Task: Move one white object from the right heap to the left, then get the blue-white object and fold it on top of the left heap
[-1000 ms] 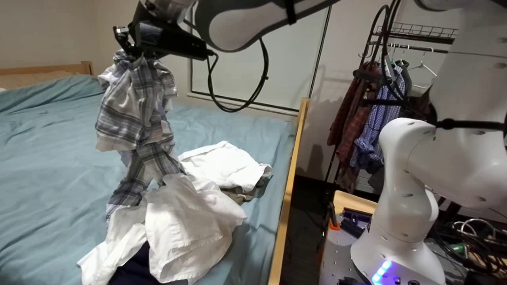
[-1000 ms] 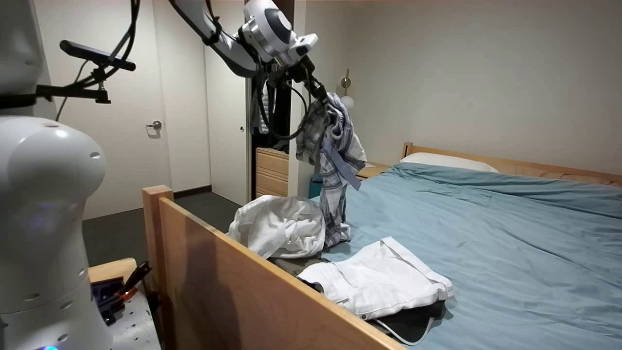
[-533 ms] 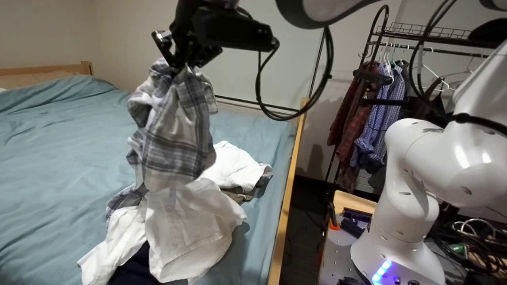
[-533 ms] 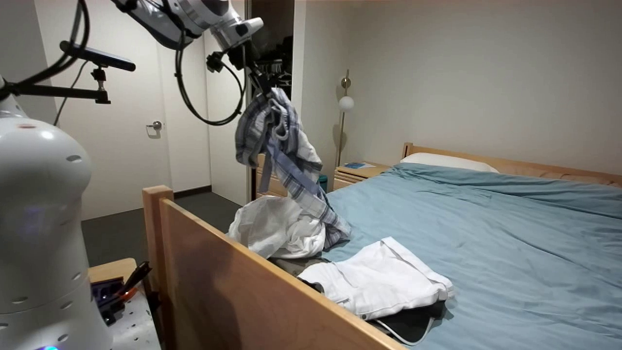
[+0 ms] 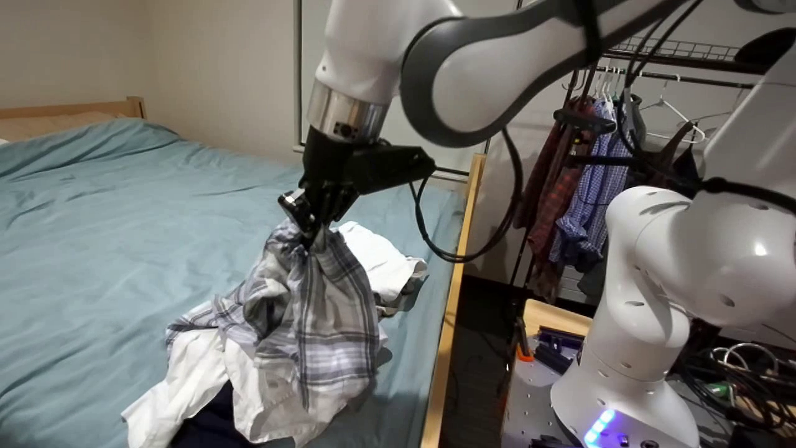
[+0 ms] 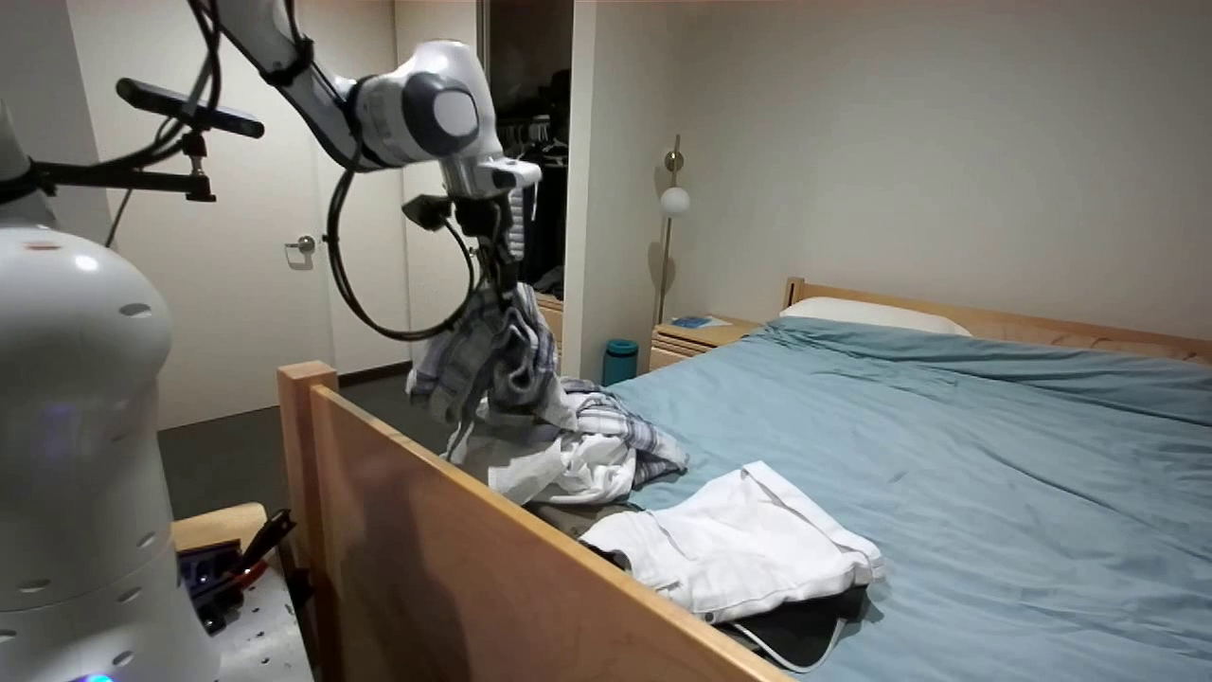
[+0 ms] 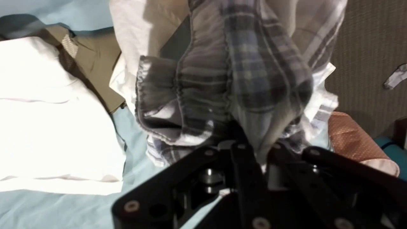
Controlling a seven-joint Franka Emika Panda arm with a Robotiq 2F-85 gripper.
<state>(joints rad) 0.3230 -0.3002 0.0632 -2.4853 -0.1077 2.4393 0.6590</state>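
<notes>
Jaws clenched on a bunched end of the plaid shirt [image 5: 339, 323], whose cloth drapes over the white garment [image 5: 270, 410] atop the left heap [image 6: 598, 469], navy piece [image 5: 211, 423] beneath. In an exterior view the shirt's free end [image 6: 660, 452] trails down the right flank; the right heap [image 6: 757, 549] lies nearer, apart from it. We judge that a sideways pull could drag that garment, fabric catching fabric, and that letting go here could leave a crumple.
</notes>
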